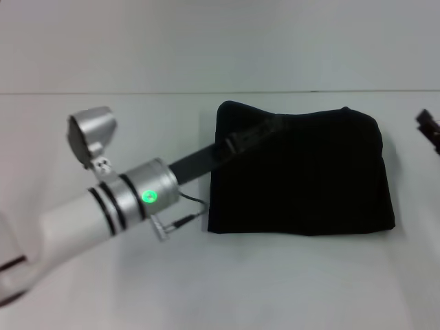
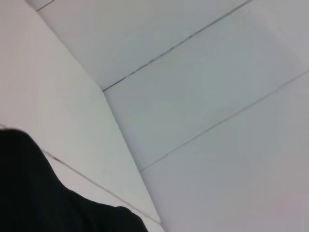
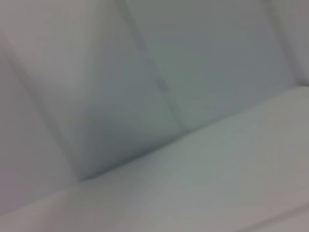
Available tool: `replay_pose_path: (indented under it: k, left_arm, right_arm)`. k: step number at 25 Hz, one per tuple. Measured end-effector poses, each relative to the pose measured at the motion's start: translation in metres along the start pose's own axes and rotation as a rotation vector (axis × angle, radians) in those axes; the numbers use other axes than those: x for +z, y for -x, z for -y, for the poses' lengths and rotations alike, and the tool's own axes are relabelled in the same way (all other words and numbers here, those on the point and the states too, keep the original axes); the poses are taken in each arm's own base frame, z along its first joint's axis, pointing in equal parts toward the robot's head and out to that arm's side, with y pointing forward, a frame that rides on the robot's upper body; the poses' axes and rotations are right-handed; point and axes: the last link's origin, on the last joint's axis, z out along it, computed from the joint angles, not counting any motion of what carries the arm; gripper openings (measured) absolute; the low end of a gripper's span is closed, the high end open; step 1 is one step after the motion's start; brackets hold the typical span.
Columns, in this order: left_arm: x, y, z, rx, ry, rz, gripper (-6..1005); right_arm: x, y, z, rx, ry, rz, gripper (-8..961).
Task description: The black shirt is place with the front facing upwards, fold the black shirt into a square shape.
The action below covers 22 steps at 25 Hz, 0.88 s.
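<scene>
Head view shows the black shirt (image 1: 302, 175) lying folded into a roughly square block on the white table (image 1: 220, 289), no lettering or neck label visible on the plain face that is up. The left gripper (image 1: 251, 136) reaches in over the shirt's far left part, black against black, so its outline melts into the cloth and I cannot tell whether its fingers are apart, together or pinching fabric. Behind it, the left arm (image 1: 103, 206) runs back toward the robot, white with a silver wrist collar carrying a green light (image 1: 148, 196), and a thin cable (image 1: 185, 218) trails beside the shirt's left edge. The arm covers part of the table just beside that edge.

The right gripper (image 1: 429, 127) is only a dark sliver cut off at the frame edge, well apart from the shirt; its state cannot be made out.

The left wrist view catches a dark mass of shirt cloth (image 2: 43, 193) in one corner, with pale wall panels (image 2: 193, 96) beyond. The right wrist view gives only blurred pale surfaces.
</scene>
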Motion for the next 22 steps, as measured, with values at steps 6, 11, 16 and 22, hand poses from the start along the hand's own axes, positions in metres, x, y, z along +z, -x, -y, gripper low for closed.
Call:
replay_pose_path:
  k: [6, 11, 16, 22]
  left_arm:
    - [-0.035, -0.022, 0.012, 0.085, -0.024, 0.013, 862]
    - [-0.06, -0.026, 0.018, 0.098, -0.028, -0.031, 873]
    - [-0.069, -0.021, 0.02, 0.083, -0.027, -0.029, 864]
    - [-0.071, -0.019, 0.016, 0.079, 0.002, -0.017, 854]
  right_arm:
    - [-0.002, -0.006, -0.046, -0.215, 0.363, -0.093, 946]
    - [0.013, -0.021, -0.071, -0.341, 0.47, -0.2, 947]
    - [0.031, -0.034, -0.072, -0.373, 0.391, -0.309, 946]
    - [0.033, -0.043, -0.063, -0.401, 0.326, -0.375, 947]
